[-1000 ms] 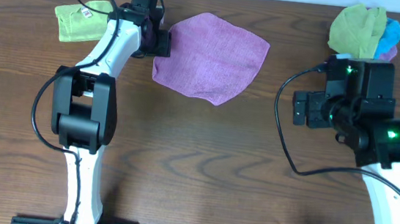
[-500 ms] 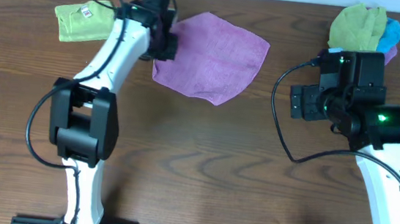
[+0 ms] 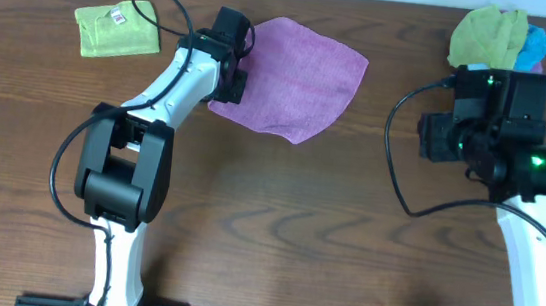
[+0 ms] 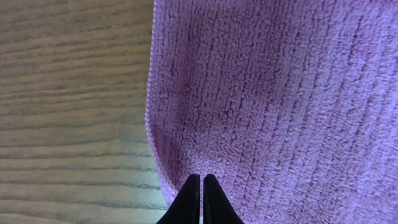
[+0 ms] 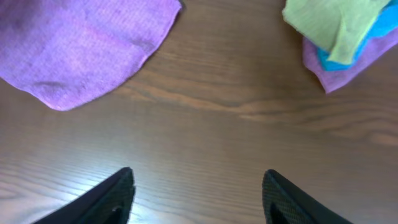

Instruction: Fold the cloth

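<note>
The purple cloth (image 3: 296,75) lies spread flat at the back centre of the wooden table. My left gripper (image 3: 234,73) is at its left edge, shut, with the fingertips (image 4: 193,186) pressed together on the fabric just inside the hem. In the left wrist view the cloth (image 4: 280,93) fills most of the picture. My right gripper (image 3: 429,138) hovers to the right of the cloth, well apart from it. It is open (image 5: 199,183) over bare wood, with nothing between its fingers. The right wrist view has the cloth (image 5: 81,43) at upper left.
A folded green cloth (image 3: 114,29) lies at the back left. A pile of green, blue and purple cloths (image 3: 495,39) sits at the back right corner, seen too as the pile (image 5: 342,31) in the right wrist view.
My left gripper has shut and slid toward the front along the cloth's left edge. The right arm has shifted slightly toward the back and its jaws have narrowed somewhat.
</note>
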{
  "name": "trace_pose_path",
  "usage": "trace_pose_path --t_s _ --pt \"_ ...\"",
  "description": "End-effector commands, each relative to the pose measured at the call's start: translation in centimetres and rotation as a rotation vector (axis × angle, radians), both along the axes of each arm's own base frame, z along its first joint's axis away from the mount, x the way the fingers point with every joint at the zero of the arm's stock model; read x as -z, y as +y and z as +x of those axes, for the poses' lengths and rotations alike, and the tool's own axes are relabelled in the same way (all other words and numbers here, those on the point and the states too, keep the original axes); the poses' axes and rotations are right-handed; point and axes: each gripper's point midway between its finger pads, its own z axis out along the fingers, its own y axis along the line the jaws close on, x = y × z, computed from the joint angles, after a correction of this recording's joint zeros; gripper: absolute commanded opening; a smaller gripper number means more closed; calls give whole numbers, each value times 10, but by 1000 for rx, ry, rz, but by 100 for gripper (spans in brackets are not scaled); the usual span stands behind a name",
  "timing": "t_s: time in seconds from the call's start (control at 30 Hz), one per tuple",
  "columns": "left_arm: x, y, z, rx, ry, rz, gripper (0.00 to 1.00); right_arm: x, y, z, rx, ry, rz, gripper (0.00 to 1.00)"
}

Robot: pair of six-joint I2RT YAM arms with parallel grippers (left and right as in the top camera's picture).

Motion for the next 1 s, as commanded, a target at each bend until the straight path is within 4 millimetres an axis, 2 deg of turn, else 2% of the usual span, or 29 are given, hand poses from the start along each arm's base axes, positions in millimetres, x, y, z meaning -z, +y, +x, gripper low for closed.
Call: trace_pose_path --t_s 0.0,0.13,0.23,0.3,0.6,0.97 --pt "1 4 1 -3 -9 18 6 30 6 -3 -24 69 30 63" --pt "9 4 2 -3 2 21 6 44 14 -2 -43 74 75 44" --pt "14 4 2 -2 6 22 6 43 14 0 -32 67 83 16" --pt "17 5 2 -4 11 24 6 43 14 0 -30 65 84 1" --pt "39 9 -8 -10 70 38 6 43 14 0 -27 70 86 2" --pt "53 17 -37 -67 190 61 6 50 9 -10 -18 115 60 1"
